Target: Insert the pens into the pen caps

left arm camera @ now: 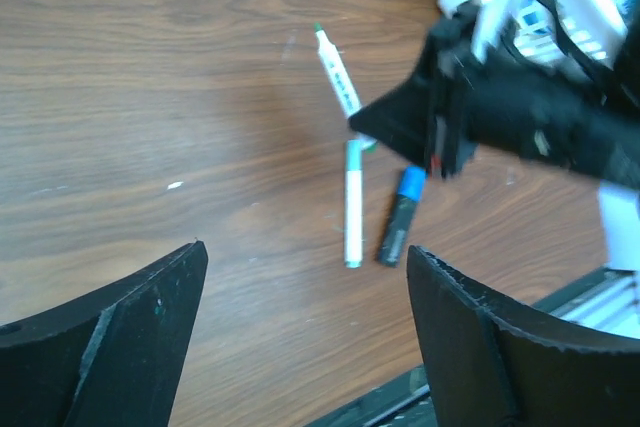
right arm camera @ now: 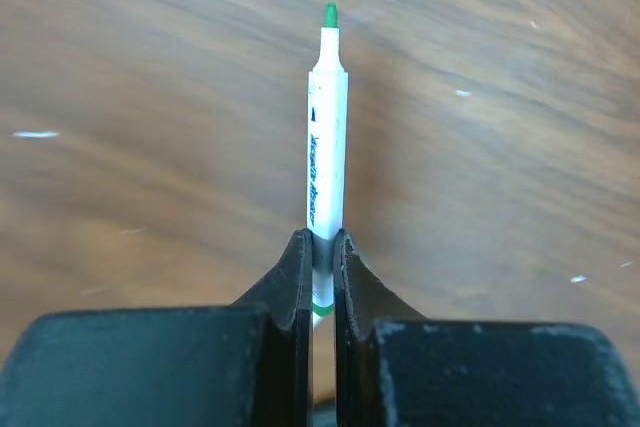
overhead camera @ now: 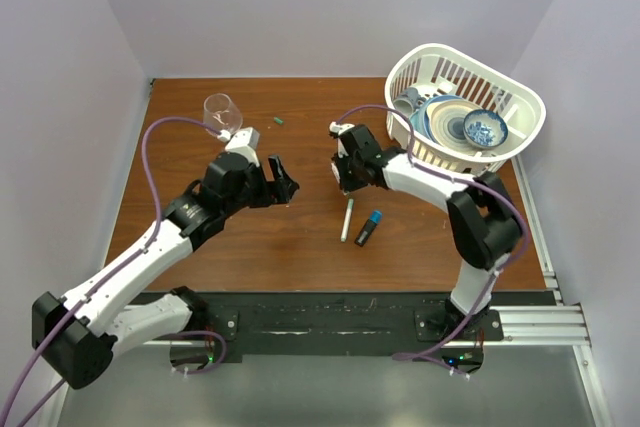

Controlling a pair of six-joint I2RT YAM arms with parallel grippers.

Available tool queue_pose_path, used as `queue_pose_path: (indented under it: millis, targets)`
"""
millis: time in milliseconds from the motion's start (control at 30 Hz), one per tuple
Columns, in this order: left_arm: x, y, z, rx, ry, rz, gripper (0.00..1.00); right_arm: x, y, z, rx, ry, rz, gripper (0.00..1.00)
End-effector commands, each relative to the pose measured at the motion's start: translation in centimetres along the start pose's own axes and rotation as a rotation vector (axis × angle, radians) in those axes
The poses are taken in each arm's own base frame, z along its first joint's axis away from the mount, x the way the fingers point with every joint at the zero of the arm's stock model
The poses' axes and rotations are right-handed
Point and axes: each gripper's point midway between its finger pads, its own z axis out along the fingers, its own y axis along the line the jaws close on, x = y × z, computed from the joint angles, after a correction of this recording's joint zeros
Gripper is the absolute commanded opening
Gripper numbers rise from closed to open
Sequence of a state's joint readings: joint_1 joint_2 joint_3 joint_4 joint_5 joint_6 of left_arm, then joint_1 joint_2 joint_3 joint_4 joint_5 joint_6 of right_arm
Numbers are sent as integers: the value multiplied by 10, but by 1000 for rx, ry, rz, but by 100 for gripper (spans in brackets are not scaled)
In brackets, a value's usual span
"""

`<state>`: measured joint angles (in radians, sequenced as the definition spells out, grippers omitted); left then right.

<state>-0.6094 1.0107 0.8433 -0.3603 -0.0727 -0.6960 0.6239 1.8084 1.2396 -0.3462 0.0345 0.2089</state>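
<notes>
My right gripper (right arm camera: pixel 322 239) is shut on a thin white pen (right arm camera: pixel 326 137) near its back end; the pen's bare green tip points away from me, just above the table. The same pen shows in the left wrist view (left arm camera: pixel 338 75), sticking out of the right gripper (left arm camera: pixel 440 122). A second white pen (overhead camera: pixel 346 219) lies on the table with a green cap on its far end. Beside it lies the black marker (overhead camera: pixel 367 231) with the blue cap (overhead camera: pixel 376 217) on it. A loose green cap (overhead camera: pixel 279 121) lies far back. My left gripper (overhead camera: pixel 283 185) is open and empty, left of the pens.
A clear glass (overhead camera: pixel 222 115) stands at the back left, just behind the left arm. A white dish rack (overhead camera: pixel 520 97) holding plates and bowls stands at the back right. The table's metal rail (overhead camera: pixel 350 312) runs along the near edge.
</notes>
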Motion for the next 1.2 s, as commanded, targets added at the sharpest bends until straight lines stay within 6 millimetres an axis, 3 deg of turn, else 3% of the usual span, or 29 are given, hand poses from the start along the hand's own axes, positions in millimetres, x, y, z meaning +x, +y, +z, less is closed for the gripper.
queue_pose_path:
  millis: [0, 133, 367, 700, 933, 1033, 1133, 1167]
  targets:
    - [-31, -38, 7, 110, -52, -103, 85, -42, 52, -44, -117, -227, 68, 0]
    - [-40, -49, 18, 120, -44, -130, 83, -49, 73, -80, -174, -318, 97, 0]
    - [-53, -45, 29, 73, -91, -129, 82, -53, 93, -116, -270, -376, 133, 0]
    - [-52, -42, 48, 44, -84, -140, 81, -47, 116, -141, -354, -401, 143, 0]
    - [-46, -44, 55, 56, -61, -133, 71, -51, 125, -157, -396, -427, 160, 0]
    - [-45, -48, 55, 84, -51, -131, 63, -52, 127, -157, -404, -428, 164, 0]
    - [-43, -59, 52, 144, -37, -128, 45, -49, 132, -152, -421, -412, 154, 0]
    - [-43, -63, 51, 160, -32, -129, 30, -47, 131, -149, -417, -402, 151, 0]
